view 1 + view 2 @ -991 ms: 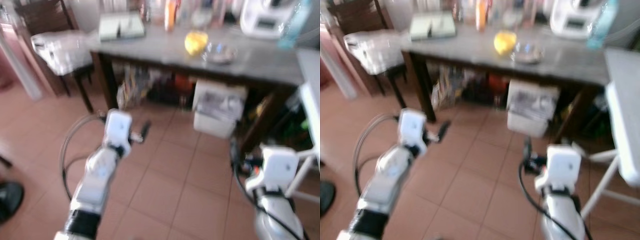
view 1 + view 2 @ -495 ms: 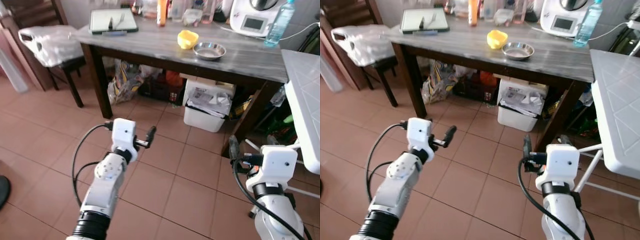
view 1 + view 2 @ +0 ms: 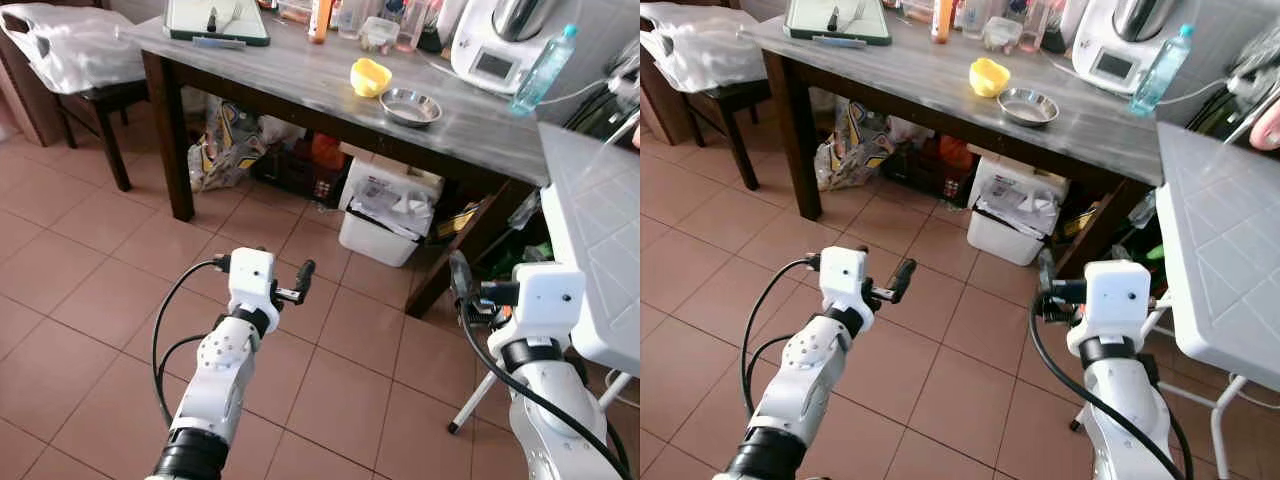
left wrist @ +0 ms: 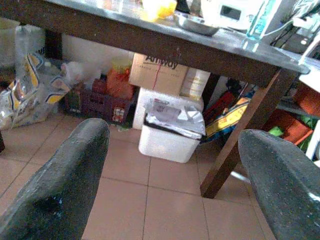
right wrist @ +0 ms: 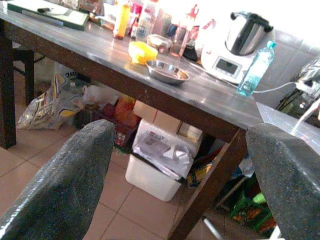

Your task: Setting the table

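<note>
A dark wooden table (image 3: 300, 75) with a grey top stands ahead. On it are a yellow bowl (image 3: 369, 77), a metal bowl (image 3: 411, 107) beside it, and a green tray with cutlery (image 3: 218, 20) at the far left end. My left gripper (image 3: 300, 282) is held out over the tiled floor, short of the table, open and empty; its black fingers (image 4: 65, 180) stand wide apart. My right gripper (image 3: 462, 285) is raised near the table's right leg, also open with nothing between its fingers (image 5: 65, 175).
A white folding table (image 3: 600, 230) is close on my right. Under the dark table sit a white bin (image 3: 385, 215), boxes and a patterned bag (image 3: 225, 150). A water bottle (image 3: 543, 70) and white appliance (image 3: 495, 45) stand at the back. A person's hand (image 3: 1265, 125) shows at the right edge.
The whole picture has shifted and sharpened, so the camera moved; the white folding table now takes more of the right side. The left gripper has come down and the right one has risen, grippers still open.
</note>
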`<state>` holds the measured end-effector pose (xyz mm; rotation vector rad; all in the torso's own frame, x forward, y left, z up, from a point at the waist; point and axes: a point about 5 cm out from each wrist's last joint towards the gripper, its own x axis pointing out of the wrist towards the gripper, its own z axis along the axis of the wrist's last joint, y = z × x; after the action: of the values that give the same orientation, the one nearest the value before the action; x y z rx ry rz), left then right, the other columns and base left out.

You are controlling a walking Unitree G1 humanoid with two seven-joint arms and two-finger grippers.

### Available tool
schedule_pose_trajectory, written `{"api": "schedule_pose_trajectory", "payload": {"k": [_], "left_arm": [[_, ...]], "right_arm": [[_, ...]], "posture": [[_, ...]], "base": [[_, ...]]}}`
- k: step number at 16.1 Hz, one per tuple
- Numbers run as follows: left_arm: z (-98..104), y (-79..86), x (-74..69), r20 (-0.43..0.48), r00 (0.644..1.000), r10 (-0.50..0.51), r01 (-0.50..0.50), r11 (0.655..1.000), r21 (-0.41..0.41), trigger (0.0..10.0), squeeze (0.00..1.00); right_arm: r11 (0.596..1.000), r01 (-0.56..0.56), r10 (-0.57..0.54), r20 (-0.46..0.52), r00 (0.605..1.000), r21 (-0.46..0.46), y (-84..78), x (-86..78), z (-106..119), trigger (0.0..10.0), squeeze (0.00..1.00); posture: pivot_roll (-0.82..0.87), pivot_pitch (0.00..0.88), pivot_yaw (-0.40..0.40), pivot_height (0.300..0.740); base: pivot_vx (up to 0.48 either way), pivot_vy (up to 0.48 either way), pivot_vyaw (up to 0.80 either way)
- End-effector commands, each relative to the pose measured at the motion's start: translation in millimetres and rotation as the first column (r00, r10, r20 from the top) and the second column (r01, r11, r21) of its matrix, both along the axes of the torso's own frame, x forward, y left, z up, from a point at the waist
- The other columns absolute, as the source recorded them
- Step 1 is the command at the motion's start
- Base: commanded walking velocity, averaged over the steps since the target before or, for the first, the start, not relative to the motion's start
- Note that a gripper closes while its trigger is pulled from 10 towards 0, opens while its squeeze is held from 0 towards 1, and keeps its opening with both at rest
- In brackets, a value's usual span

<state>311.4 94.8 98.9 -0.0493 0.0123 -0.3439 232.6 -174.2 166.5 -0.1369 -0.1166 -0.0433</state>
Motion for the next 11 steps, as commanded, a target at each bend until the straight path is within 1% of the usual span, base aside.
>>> {"api": "schedule_pose_trajectory", "payload": {"k": [1, 3, 5, 6, 7, 8, 10, 11], "left_arm": [[7.1, -5.7, 5.4, 0.027, 0.999, -0.024, 0.024, 1.0, -0.001, 10.0, 0.0], [3.5, -2.9, 4.9, 0.015, 1.0, -0.019, 0.019, 1.0, -0.015, 10.0, 0.0], [-3.6, -2.5, -4.5, 0.0, 1.0, -0.031, 0.031, 0.999, -0.018, 10.0, 0.0], [-5.2, -3.3, -6.3, -0.007, 0.999, -0.033, 0.033, 0.999, -0.021, 10.0, 0.0], [-6.2, -5.0, -5.1, -0.009, 0.999, -0.036, 0.036, 0.999, -0.022, 10.0, 0.0], [-6.4, -6.1, -0.8, -0.017, 1.0, -0.018, 0.018, 0.999, -0.036, 10.0, 0.0], [-4.6, -9.4, 4.9, -0.021, 1.0, -0.008, 0.007, 0.999, -0.047, 10.0, 0.0], [-3.6, -11.7, 4.9, -0.015, 1.0, -0.01, 0.01, 0.999, -0.047, 10.0, 0.0]], "right_arm": [[1.0, 0.016, -0.016, -0.048, 0.999, 0.005, -4.9, 0.6, -9.8, 10.0, 0.0], [1.0, 0.016, -0.015, -0.054, 0.998, 0.013, -5.1, 2.1, -14.6, 10.0, 0.0], [0.999, 0.02, -0.019, -0.041, 0.999, 0.033, -4.3, 2.6, -21.4, 10.0, 0.0], [0.999, 0.027, -0.025, -0.038, 0.999, 0.04, -4.9, 2.9, -23.1, 10.0, 0.0], [0.997, 0.046, -0.044, -0.038, 0.998, 0.056, -6.8, 4.2, -26.3, 10.0, 0.0], [0.996, 0.051, -0.049, -0.041, 0.998, 0.07, -7.7, 5.6, -30.9, 10.0, 0.0], [0.994, 0.054, -0.052, -0.03, 0.998, 0.09, -6.6, 9.1, -34.7, 10.0, 0.0], [0.995, 0.058, -0.056, -0.025, 0.998, 0.079, -7.0, 10.2, -34.2, 10.0, 0.0]], "posture": [[0.04, 0.099, -0.197, 0.74], [0.05, 0.106, -0.148, 0.74], [0.05, 0.104, -0.109, 0.74], [0.05, 0.095, -0.098, 0.74], [0.05, 0.087, -0.084, 0.74], [0.05, 0.081, -0.08, 0.74], [0.04, 0.071, -0.077, 0.74], [0.04, 0.071, -0.075, 0.74]], "base": [[0.0, 0.0, 0.0], [0.0, 0.0, 0.0], [0.0, 0.0, 0.0], [0.0, 0.0, 0.0], [0.0, 0.0, 0.0], [0.0, 0.0, 0.0], [0.0, 0.0, 0.0], [0.0, 0.0, 0.0]]}}
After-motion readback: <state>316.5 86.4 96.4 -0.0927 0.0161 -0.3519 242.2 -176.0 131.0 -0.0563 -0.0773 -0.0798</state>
